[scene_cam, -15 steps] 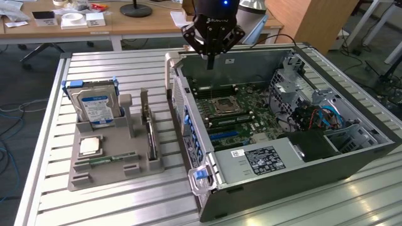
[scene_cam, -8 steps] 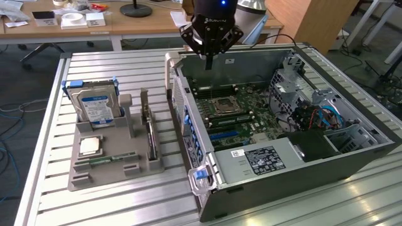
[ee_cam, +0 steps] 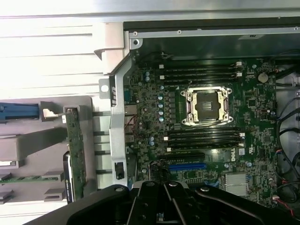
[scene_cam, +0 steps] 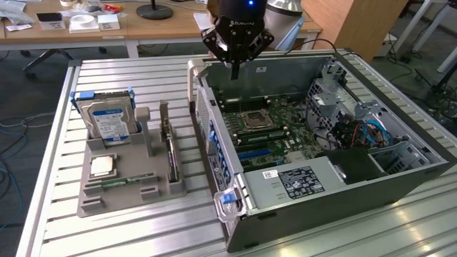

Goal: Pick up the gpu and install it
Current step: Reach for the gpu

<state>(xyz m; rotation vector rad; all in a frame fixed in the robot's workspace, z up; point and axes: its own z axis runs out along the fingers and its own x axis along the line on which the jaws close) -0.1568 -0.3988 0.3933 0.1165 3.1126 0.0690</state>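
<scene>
Table [scene_cam: 143,235]: slatted aluminium top, pale silver, slats running across the exterior view; two things sit directly on it. Grey moulded parts holder [scene_cam: 114,206] on the exterior view's left, flat on the slats; open computer case [scene_cam: 343,209] on the exterior view's right, lying on its side, open face up. Holder and case are just beside each other, not touching; a narrow strip of slats shows between them.

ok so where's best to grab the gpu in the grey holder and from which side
Probably the upper long edge of the gpu, near mid-length, coming straight down. It stands on edge in a slot of the grey holder, so its flat faces are free only up top; pinch across those.
</scene>
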